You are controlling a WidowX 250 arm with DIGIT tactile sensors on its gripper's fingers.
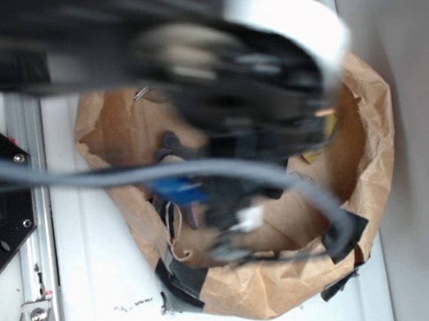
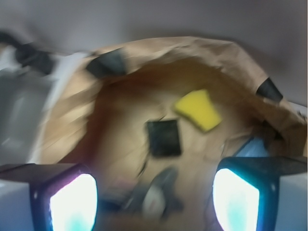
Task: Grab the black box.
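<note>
The wrist view is blurred. A small flat black box [image 2: 164, 137] lies on the floor of the brown paper nest [image 2: 115, 120], ahead of my gripper [image 2: 154, 202] and apart from it. My two glowing fingers [image 2: 72, 204] stand wide apart at the bottom corners, open, with nothing between them. In the exterior view the blurred black arm [image 1: 223, 85] covers the nest's middle, so the black box is hidden there.
A yellow sponge [image 2: 198, 109] lies just right of the box. A grey toy with a white patch [image 2: 156, 195] lies between box and gripper. A blue object [image 1: 178, 189] sits in the nest. Black tape patches [image 2: 107, 63] mark the raised paper rim [image 1: 375, 118]. A grey cable [image 1: 126, 175] crosses.
</note>
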